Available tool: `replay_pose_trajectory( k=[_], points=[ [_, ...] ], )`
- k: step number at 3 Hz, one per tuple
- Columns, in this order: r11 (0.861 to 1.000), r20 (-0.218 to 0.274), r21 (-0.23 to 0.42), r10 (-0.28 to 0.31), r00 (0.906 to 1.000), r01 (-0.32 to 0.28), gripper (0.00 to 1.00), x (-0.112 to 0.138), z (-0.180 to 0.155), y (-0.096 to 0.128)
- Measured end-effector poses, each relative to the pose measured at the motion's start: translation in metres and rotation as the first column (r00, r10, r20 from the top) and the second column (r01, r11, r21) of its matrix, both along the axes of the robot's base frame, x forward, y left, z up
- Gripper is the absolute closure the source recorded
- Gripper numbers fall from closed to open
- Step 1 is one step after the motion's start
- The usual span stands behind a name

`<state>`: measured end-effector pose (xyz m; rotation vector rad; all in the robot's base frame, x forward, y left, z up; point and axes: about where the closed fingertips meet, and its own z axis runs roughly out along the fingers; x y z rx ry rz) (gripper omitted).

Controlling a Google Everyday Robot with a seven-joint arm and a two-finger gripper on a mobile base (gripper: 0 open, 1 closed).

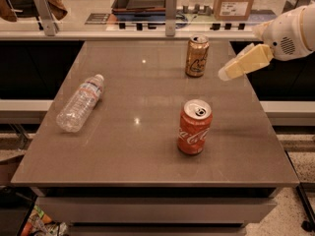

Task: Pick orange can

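Observation:
The orange can [197, 56], golden-amber with a dark swirly mark and a silver top, stands upright near the far edge of the brown table [123, 146]. My gripper [225, 74] reaches in from the right on a white arm, its cream-coloured fingers [243, 63] pointing left and down. It hovers just right of the orange can, a short gap away, and touches nothing.
A red-orange Coca-Cola can [194, 127] stands upright in the middle right of the table. A clear plastic water bottle [80, 103] lies on its side at the left. Behind the table runs a railing with posts, a dark tray and a cardboard box [235, 0].

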<state>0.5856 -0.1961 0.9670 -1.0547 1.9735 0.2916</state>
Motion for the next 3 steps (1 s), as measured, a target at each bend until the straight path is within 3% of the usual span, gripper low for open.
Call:
replay_pose_trajectory(
  k=[1, 3],
  points=[
    [0.998, 0.013, 0.061, 0.003, 0.9999, -0.004, 0.0, 0.018, -0.011, 0.007],
    [0.969, 0.08, 0.245, 0.009, 0.9967, -0.029, 0.0, 0.07, -0.048, 0.033]
  ],
)
